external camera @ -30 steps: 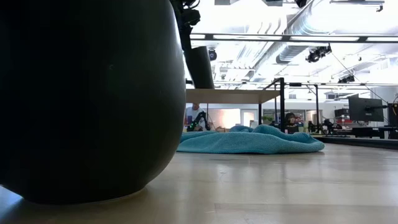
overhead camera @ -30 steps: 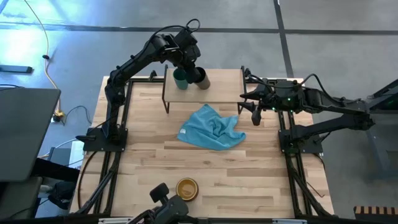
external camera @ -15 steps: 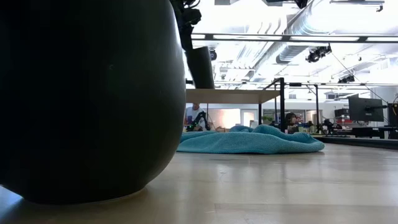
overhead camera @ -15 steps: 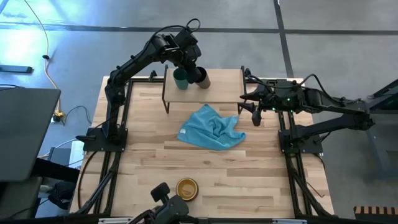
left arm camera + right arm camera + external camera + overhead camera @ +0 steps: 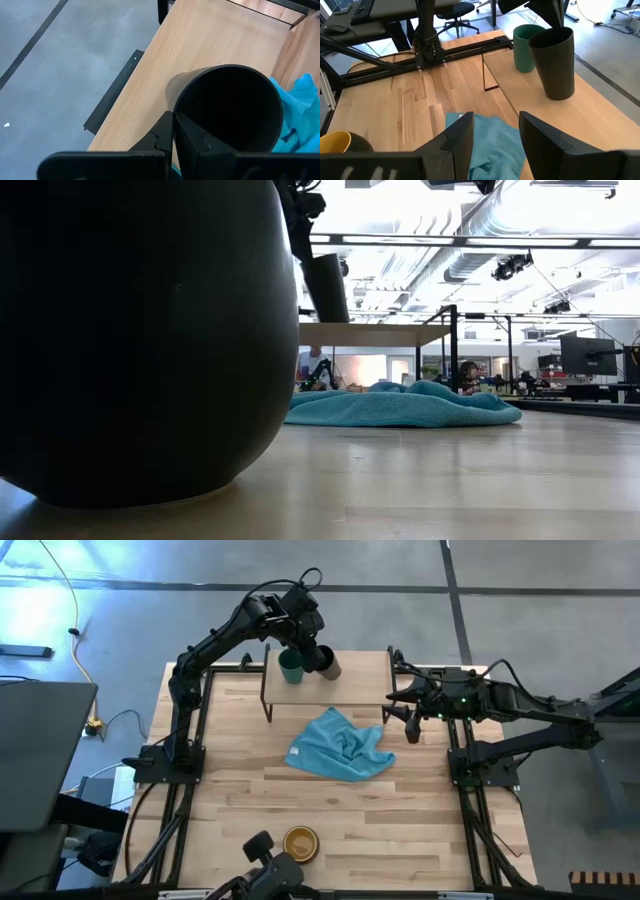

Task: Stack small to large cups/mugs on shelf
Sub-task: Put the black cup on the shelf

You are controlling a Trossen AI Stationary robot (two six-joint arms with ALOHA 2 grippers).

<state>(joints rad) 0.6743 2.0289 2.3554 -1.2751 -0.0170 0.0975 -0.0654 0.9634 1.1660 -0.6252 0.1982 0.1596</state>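
from above, the left claw (image 5: 311,650) pinches the black cup (image 5: 320,661) over the shelf (image 5: 350,680), beside the teal cup (image 5: 290,667). the mug (image 5: 300,843) sits far off near the table (image 5: 230,810) edge. the right wrist view shows the right claw (image 5: 495,132) spread above the blue cloth (image 5: 490,145).

No readable text on my feeds — no labels, brands, numbers or signs that I can make out on anything on table or in room behind.
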